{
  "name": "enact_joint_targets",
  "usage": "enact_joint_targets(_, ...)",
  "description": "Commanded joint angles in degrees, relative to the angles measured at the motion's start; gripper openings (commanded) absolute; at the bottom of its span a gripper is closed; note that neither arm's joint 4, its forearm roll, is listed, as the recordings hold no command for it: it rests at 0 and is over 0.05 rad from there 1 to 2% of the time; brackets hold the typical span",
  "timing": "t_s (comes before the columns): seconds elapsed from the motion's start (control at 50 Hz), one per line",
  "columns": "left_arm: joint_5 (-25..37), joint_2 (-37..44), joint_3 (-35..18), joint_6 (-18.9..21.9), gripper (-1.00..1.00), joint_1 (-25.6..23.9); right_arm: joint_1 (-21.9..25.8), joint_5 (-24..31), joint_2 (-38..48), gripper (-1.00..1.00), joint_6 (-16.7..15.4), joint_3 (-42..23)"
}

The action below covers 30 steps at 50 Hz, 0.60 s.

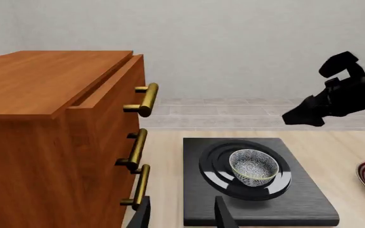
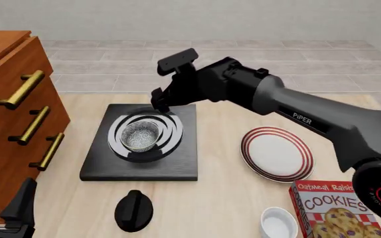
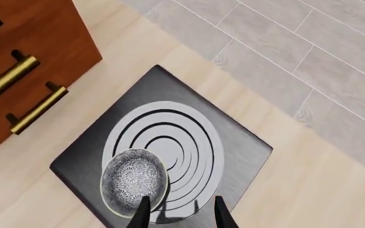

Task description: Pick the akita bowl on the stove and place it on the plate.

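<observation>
While the bowl (image 2: 141, 136) sits on the stove (image 2: 141, 163), on the burner rings toward their 8 o'clock side, the right hand (image 2: 158, 101) hovers above it at about 1 o'clock in the front view. In the right wrist view its two fingers (image 3: 142, 214) stand parted with nothing between them, the bowl just off one tip. The left hand (image 1: 182, 214) waits low near the drawer cabinet (image 2: 5, 124), fingers apart and empty. On the surface (image 2: 223, 198): one bowl, one stove, one red-striped plate (image 2: 277, 153) at the stove's 3 o'clock, one black knob (image 2: 133, 210), one white cup (image 2: 278, 223), one cookie box (image 2: 329, 210).
</observation>
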Motion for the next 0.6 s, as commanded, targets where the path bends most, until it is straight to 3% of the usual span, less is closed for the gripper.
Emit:
enact_joint_targets(0.02,0.0,0.0,0.0,0.0,1.0,0.0,-0.7,1.8,4.3,1.0,-0.3,-3.7)
enact_joint_targets(0.6,0.0,0.0,0.0,0.0,1.0,0.0,1.0,1.9,10.0,1.0,1.4,-6.8)
